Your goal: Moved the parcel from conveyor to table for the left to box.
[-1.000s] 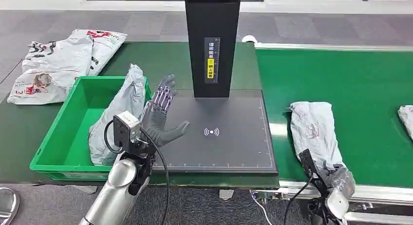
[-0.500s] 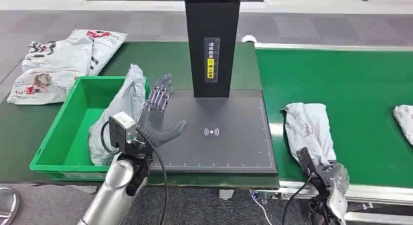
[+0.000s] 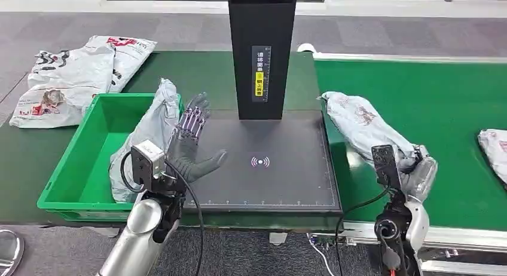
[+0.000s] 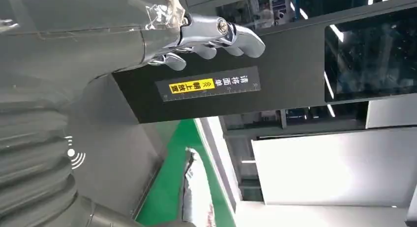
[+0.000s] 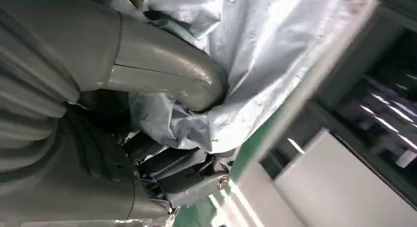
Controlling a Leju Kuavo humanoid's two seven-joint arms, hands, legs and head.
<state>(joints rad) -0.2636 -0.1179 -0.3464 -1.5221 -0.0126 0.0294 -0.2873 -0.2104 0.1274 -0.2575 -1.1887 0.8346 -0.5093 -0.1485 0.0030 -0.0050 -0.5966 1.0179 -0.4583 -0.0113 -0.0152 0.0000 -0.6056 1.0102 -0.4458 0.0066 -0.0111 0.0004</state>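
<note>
- Right hand point(image 3: 418, 174): closed on one end of the crumpled grey plastic mailer parcel point(image 3: 365, 125). The right wrist view shows the thick grey thumb point(image 5: 167, 79) pressed into the film and the dark fingers point(image 5: 182, 178) curled under a fold.
- Parcel position: it trails away from the right hand toward the black flat scanning pad point(image 3: 281, 180). Its far end reaches the pad's near edge, while the bulk lies over the green conveyor belt point(image 3: 430, 85). Whether it is fully clear of the belt cannot be told.
- Left hand point(image 3: 192, 146): empty, fingers spread and upright, palm turned toward the pad, hovering over the pad's edge just beside the green plastic bin point(image 3: 75, 168).
- Beside the left hand, a second grey mailer bag point(image 3: 143, 144) leans across the bin's rim.
- Beyond the pad stands the black scanner column point(image 3: 262, 49). Past the right hand, another grey bag point(image 3: 493, 146) lies on the belt.
- Step in hand, by judgement: the transfer from belt to pad, roughly half done.
- Next move calls for carrying the parcel fully over the pad, setting it flat and releasing it within reach of the left hand.
- Change since a second ago: the parcel lay flat on the belt with the right hand low at its near end. Now the hand is raised and the parcel has swung toward the pad. The left hand has barely shifted.
</note>
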